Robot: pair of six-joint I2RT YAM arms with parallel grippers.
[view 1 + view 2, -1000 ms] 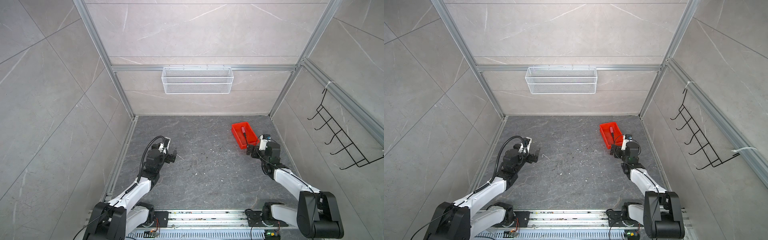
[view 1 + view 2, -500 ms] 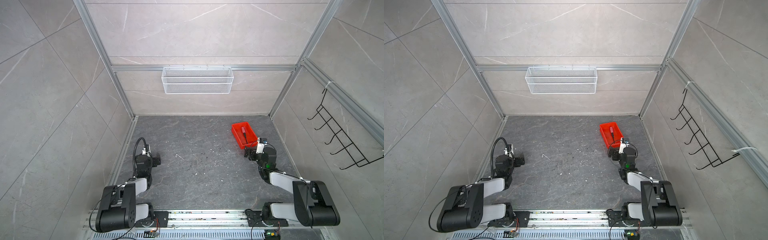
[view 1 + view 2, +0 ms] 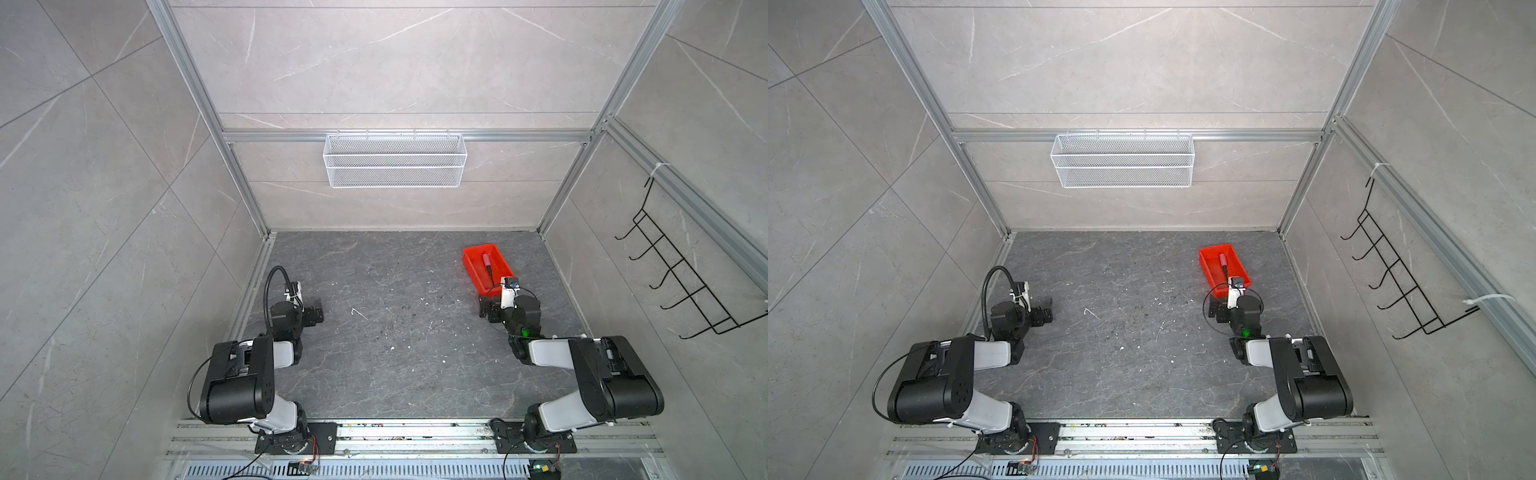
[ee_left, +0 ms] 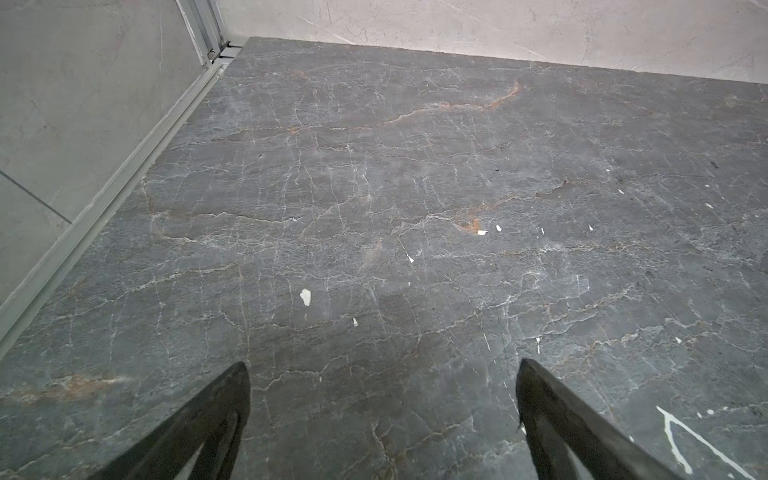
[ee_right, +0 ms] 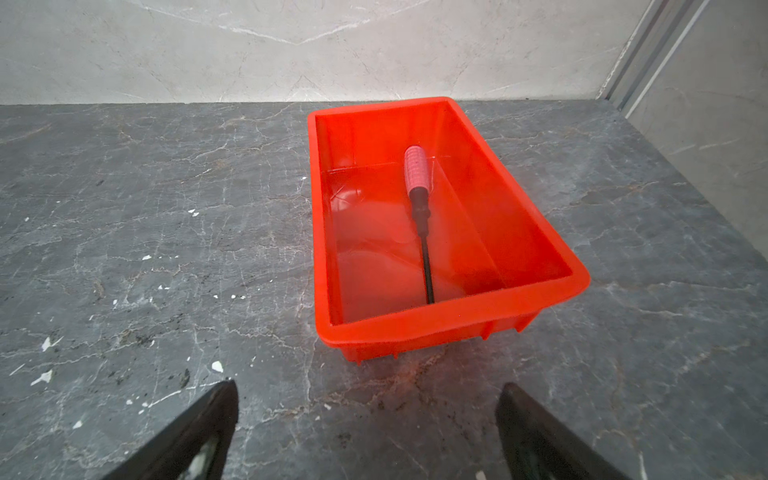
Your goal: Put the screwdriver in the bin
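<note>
Both arms have folded back toward their bases since a second ago. The left arm has drawn in toward the left wall, and the right gripper is still close to the bin.

The screwdriver lies flat inside the bin, red handle toward the back wall and black shaft running to the near wall. The bin sits on the right side of the counter, toward the back.

In the top right view the right wrist camera covers part of the bin's near rim and the lower end of the shaft, leaving only the handle and a short dark stub. In the right wrist view the shaft's tip meets the near rim, and its end is hard to make out.

The right jaws stand spread wide and hold nothing, just short of the bin. The left jaws are likewise released over bare stone. In both wrist views only their tips show, cut off by the frame edge.

The counter is dark grey veined stone, flecked with white chips and scratches. Pale marbled panels in aluminium framing close it in on three sides. A white wire basket hangs on the back wall and a black hook rack on the right wall. A metal rail carries both arm bases along the near edge.
</note>
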